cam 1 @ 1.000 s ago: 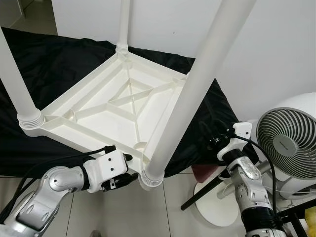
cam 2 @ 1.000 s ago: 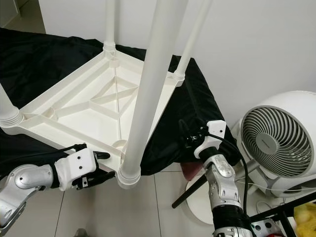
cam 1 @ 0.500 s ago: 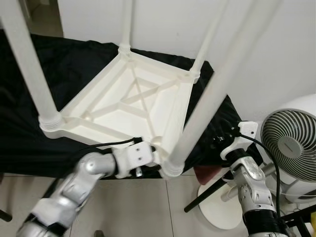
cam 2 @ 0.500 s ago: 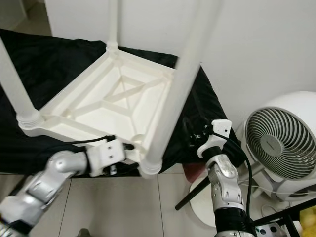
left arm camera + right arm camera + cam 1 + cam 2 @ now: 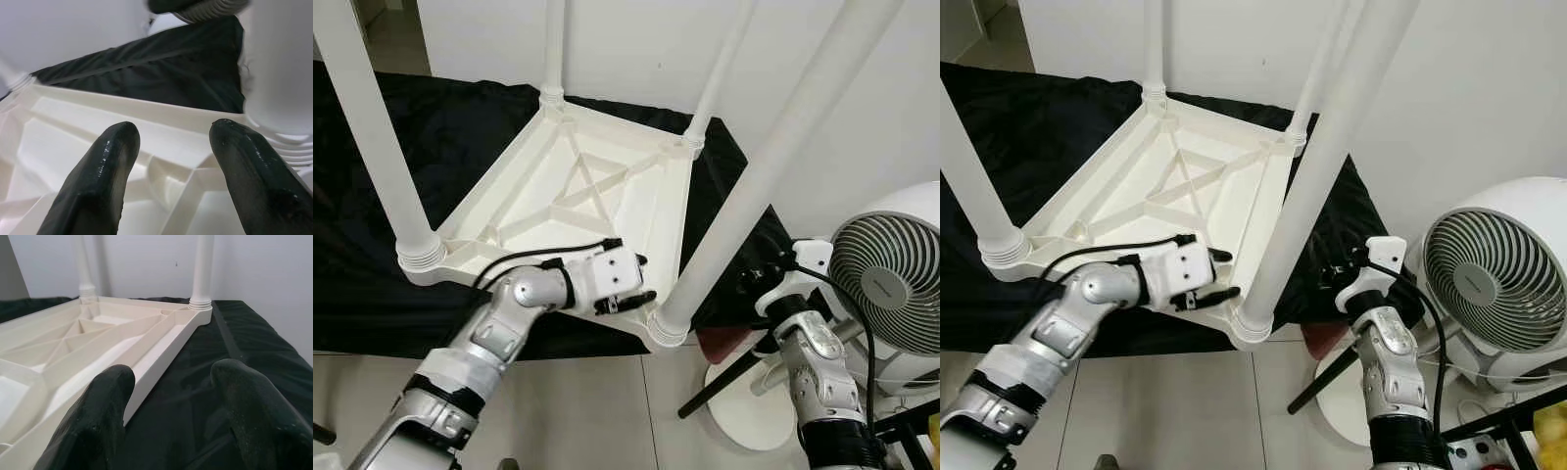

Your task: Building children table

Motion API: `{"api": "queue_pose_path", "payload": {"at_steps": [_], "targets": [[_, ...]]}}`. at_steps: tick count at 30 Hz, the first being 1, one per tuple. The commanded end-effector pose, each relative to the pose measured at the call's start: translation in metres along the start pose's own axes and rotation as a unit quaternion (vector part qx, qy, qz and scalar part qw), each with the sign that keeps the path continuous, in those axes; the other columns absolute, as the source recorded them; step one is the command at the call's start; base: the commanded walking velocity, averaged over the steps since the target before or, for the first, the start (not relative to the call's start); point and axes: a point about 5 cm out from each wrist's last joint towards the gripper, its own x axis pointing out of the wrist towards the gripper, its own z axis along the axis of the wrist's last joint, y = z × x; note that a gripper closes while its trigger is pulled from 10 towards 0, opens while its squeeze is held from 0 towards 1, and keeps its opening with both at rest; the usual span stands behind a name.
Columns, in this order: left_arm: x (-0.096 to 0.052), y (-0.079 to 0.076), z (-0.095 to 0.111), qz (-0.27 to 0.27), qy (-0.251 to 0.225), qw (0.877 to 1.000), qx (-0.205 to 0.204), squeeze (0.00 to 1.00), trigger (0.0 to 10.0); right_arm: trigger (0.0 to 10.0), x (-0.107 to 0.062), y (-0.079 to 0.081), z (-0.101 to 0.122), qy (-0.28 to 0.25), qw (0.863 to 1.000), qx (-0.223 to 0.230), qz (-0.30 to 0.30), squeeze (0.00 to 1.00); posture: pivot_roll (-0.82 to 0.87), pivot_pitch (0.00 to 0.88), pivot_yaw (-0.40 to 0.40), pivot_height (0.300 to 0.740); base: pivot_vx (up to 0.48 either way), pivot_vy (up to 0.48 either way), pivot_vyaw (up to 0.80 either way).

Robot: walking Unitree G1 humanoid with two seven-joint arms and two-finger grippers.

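Observation:
The white children's table [image 5: 578, 196] lies upside down on a black cloth [image 5: 431, 127], with its legs pointing up. The nearest leg [image 5: 754, 186] is screwed into the near corner [image 5: 668, 328]. My left gripper [image 5: 642, 279] is open and reaches over the table's near rim, just beside that corner; in the left wrist view its fingers [image 5: 105, 171] are over the ribbed underside with the leg [image 5: 279, 58] to one side. My right gripper [image 5: 754, 281] is open and holds nothing, hovering above the cloth's right edge. It points along the table's side [image 5: 161, 340].
A white floor fan [image 5: 891, 279] stands close on the right, behind my right arm. Below it are a round white base [image 5: 744, 406] and a black rod [image 5: 724, 377] on the tiled floor. A white wall runs behind the table.
My left gripper has come up from below the table's near edge and now reaches over the rim beside the near leg. The table has shifted. The right arm has hardly moved.

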Motion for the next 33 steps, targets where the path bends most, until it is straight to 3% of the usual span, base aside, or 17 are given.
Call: {"api": "queue_pose_path", "payload": {"at_steps": [1,2,6,8,14,16,23,33], "targets": [[-0.013,0.002,0.007,-0.010,-0.030,0.999,-0.041,0.00,10.0,10.0,-0.006,-0.005,0.002,-0.005,1.000,0.018,-0.005,0.00,0.08,0.035,-0.130,0.740,0.000,0.000,0.00],[-0.027,-0.002,0.011,-0.047,-0.036,0.997,-0.058,0.00,10.0,10.0,-0.010,-0.006,0.004,-0.010,1.000,0.024,-0.004,0.00,0.08,0.038,-0.131,0.740,0.000,0.000,0.00],[-0.030,-0.005,0.010,-0.061,-0.030,0.996,-0.056,0.00,10.0,10.0,-0.011,-0.006,0.004,-0.010,1.000,0.022,-0.003,0.00,0.08,0.038,-0.131,0.740,0.000,0.000,0.00],[-0.039,-0.023,0.000,-0.105,0.007,0.994,-0.039,0.00,10.0,10.0,-0.016,-0.007,0.000,0.003,1.000,0.020,-0.006,0.00,0.09,0.040,-0.133,0.740,0.000,0.000,0.00],[-0.035,-0.031,-0.006,-0.100,0.023,0.994,-0.031,0.00,10.0,10.0,-0.014,-0.009,0.000,0.005,1.000,0.018,-0.007,0.00,0.09,0.037,-0.140,0.740,0.000,0.000,0.00],[-0.029,-0.034,-0.010,-0.097,0.028,0.995,-0.004,0.00,10.0,10.0,-0.011,-0.009,0.002,0.004,1.000,0.013,-0.003,0.00,0.09,0.035,-0.143,0.740,0.000,0.000,0.00],[-0.023,-0.032,-0.015,-0.082,0.049,0.995,-0.024,0.00,10.0,10.0,-0.006,-0.011,0.006,0.004,1.000,0.009,0.000,0.00,0.09,0.031,-0.149,0.740,0.000,0.000,0.00],[-0.025,-0.023,-0.041,-0.089,0.125,0.987,-0.036,0.00,10.0,10.0,-0.003,-0.010,0.008,0.002,1.000,0.002,0.002,0.00,0.08,0.028,-0.139,0.740,0.000,0.000,0.00]]}}
